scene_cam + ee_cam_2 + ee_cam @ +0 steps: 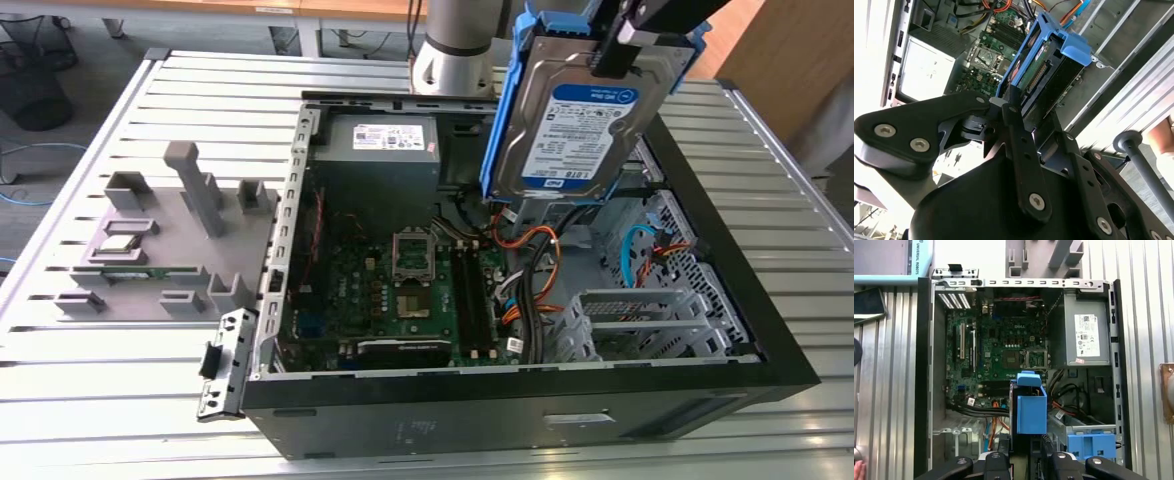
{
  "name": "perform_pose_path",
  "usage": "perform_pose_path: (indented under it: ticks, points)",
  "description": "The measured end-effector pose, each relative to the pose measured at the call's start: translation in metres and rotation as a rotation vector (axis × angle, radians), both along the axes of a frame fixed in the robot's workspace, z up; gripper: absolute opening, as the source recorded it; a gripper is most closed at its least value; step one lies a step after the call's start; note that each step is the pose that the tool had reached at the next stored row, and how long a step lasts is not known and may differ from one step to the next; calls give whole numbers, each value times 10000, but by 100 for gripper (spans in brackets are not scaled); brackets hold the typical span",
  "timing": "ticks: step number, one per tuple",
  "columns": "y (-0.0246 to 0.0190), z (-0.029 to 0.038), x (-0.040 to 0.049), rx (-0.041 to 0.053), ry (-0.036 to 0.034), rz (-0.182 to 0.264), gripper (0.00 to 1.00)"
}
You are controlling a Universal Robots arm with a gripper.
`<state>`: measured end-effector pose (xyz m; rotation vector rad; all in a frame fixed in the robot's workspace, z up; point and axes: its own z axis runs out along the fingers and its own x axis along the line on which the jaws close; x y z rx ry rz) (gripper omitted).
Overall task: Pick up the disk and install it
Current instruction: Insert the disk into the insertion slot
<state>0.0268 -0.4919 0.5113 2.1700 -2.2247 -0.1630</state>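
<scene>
Black two-finger gripper (1010,102) sits right at the lens in the second wrist view. Its jaws are closed on the disk (1046,65), a flat silver-metal hard drive with a white-and-blue label and blue plastic side rails. The grip is on one short end, with the connector row facing this camera. No gap shows between jaws and drive, so I read it as a firm clamp, not a loose touch.

Status: pick-up done, install not.
- **Exterior view:** the disk (567,130) is off the counter and in the air. It hangs near upright from the gripper (621,45), label toward the camera.
- **Position:** its lower edge is over the open black computer case (747,300), just above the orange and black cables (527,245). It touches nothing but the gripper and is not in any bay.
- **Drive cage:** the silver perforated drive cage (641,320) lies near, lower down toward the exterior view's right.

In the first wrist view the disk (1031,410) is seen end-on, blue rail toward the lens, beside the green motherboard (1004,350). A blue plastic bracket with no drive (1091,445) sits just beside it. The grey power-supply box with white sticker (1086,335) is well apart, in a far corner of the case.

Outside the case, a grey plastic fixture tray with upright posts (147,250) stands on the slatted metal counter (120,400), on the exterior view's left.
</scene>
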Motion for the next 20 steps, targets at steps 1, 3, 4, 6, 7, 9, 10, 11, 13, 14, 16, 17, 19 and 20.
perform_pose_path:
  ticks: [1,3,4,6,7,9,10,11,13,14,16,17,19,20]
  points:
    - [-21,0,3,-1,0,-1,35]
    - [-67,0,9,0,0,-2,35]
    - [-88,0,12,0,0,-2,35]
    - [-132,0,18,0,0,-4,35]
    - [-153,0,21,-1,0,-5,35]
    - [-197,0,26,-1,0,-6,35]
    - [-221,0,29,-1,0,-7,35]
    - [-243,0,31,0,0,-7,35]
    - [-286,0,36,-1,0,-9,35]
    - [-309,0,39,0,0,-9,35]
    - [-355,0,45,0,0,-10,35]
    - [-376,0,47,0,0,-11,35]
    - [-418,0,53,-1,0,-12,35]
    - [-439,0,56,-1,0,-13,35]
